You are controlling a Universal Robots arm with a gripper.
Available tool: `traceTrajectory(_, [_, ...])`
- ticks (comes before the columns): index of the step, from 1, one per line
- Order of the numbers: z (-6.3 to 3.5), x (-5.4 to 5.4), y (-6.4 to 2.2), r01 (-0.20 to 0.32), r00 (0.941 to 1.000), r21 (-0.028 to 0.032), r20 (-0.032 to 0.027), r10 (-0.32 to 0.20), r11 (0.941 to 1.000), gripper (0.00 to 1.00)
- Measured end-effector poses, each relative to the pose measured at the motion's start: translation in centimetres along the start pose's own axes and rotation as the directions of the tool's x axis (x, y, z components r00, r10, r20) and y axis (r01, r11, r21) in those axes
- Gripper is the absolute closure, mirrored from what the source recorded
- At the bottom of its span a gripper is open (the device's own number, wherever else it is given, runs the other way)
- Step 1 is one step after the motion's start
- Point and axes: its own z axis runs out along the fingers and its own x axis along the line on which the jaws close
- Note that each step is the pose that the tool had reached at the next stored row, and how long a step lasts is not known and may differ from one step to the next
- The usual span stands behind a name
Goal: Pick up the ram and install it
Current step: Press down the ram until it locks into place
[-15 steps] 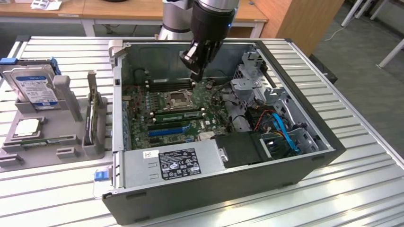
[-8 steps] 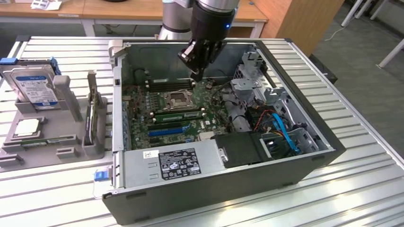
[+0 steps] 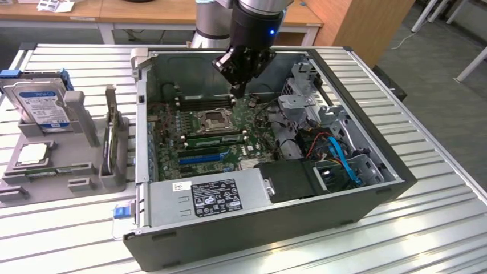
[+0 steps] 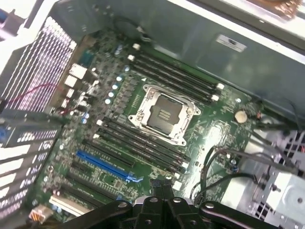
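Looking past the dark hand (image 4: pixel 159 188), closest to the wrist camera and pointing down into the open computer case (image 3: pixel 266 245). Keeping its fingers drawn narrow, tapering to a single tip. Hanging in the exterior view at upper centre of the frame (image 3: pixel 238 91), just above the motherboard (image 3: pixel 251 149) and beside the upper bank of black memory slots (image 3: pixel 204 103).

Moving outward: lying just below the hand in that frame, the open CPU socket (image 3: pixel 213 119), showing metal-framed in the wrist view too (image 4: pixel 164 113). Sitting directly under the socket, at the centre of the exterior frame, the ram (image 3: pixel 216 137), a long green stick lying along the lower memory slots, well apart from the fingertips; not telling whether it is fully seated. Running below that, the blue expansion slot (image 3: pixel 202 157), also (image 4: pixel 102 164).

Filling the lower centre of the case, the power supply (image 3: pixel 205 197) with its white label. Curving at the right, a blue cable (image 3: pixel 343 160).

Standing at the exterior frame's left, outside the case, a grey fixture (image 3: pixel 45 182) carrying a hard drive (image 3: pixel 38 105), all resting on the ribbed metal surface (image 3: pixel 426 228).
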Motion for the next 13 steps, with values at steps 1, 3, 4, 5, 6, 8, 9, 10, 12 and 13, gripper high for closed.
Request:
traceTrajectory(1, [0.0,0.0,0.0,-0.018,0.9998,-0.0003,0.0012,0.018,0.9998,0.89])
traceTrajectory(3, [0.0,0.0,0.0,-0.054,0.9985,-0.0009,0.0036,0.054,0.9985,0.89])
traceTrajectory(4, [0.0,0.0,0.0,-0.073,0.9973,-0.0013,0.0049,0.073,0.9973,0.89])
traceTrajectory(5, [0.0,0.0,0.0,-0.091,0.9958,-0.0016,0.006,0.091,0.9958,0.89])
traceTrajectory(6, [0.0,0.0,0.0,-0.109,0.994,-0.002,0.0071,0.109,0.994,0.89])
traceTrajectory(8, [0.0,0.0,0.0,-0.144,0.9895,-0.0028,0.0094,0.144,0.9896,0.89])
traceTrajectory(9, [0.0,0.0,0.0,-0.162,0.9868,-0.0032,0.0105,0.162,0.9868,0.89])
traceTrajectory(10, [0.0,0.0,0.0,-0.181,0.9834,-0.0037,0.0118,0.181,0.9834,0.89])
traceTrajectory(12, [0.0,0.0,0.0,-0.216,0.9762,-0.0047,0.014,0.216,0.9763,0.89])
traceTrajectory(13, [0.01,0.0,0.0,-0.234,0.9722,-0.0053,0.0152,0.234,0.9723,0.89])
